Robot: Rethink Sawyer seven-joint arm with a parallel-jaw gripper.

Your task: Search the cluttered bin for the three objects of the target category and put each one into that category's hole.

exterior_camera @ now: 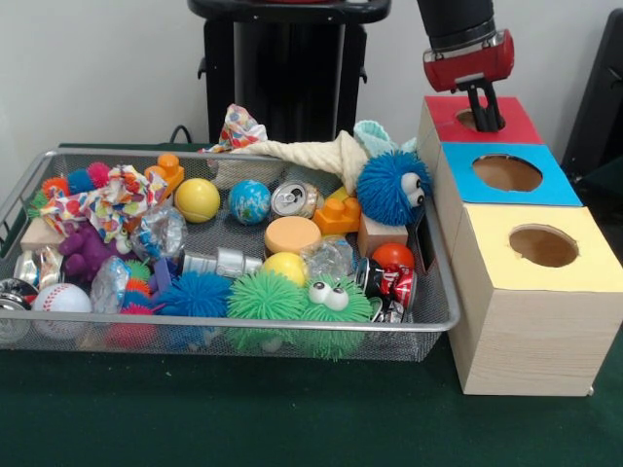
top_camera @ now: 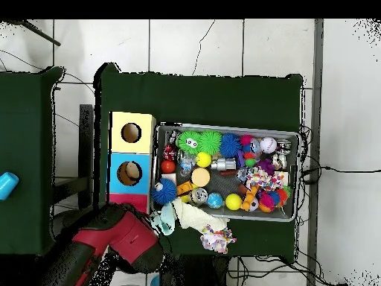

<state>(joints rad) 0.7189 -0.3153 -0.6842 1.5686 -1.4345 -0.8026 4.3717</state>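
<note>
My gripper (exterior_camera: 484, 115) hangs over the red-topped box (exterior_camera: 511, 115) and reaches down into its round hole; its tips still show at the hole's mouth. In the overhead view the red and black arm (top_camera: 123, 238) covers most of that box. Beside it stand the blue-topped box (exterior_camera: 506, 173) and the yellow-topped box (exterior_camera: 543, 246), each with an open hole. The wire mesh bin (exterior_camera: 292, 324) to the left holds cans (exterior_camera: 295, 198), balls such as a yellow ball (exterior_camera: 198, 199) and a baseball (exterior_camera: 60, 299), fuzzy toys and blocks.
A blue fuzzy toy with eyes (exterior_camera: 391, 188) leans at the bin's right end, close to the boxes. A cream cloth (exterior_camera: 302, 153) drapes over the bin's back rim. Green fuzzy toys (exterior_camera: 331, 306) crowd the front edge. A black stand (exterior_camera: 277, 68) rises behind the bin.
</note>
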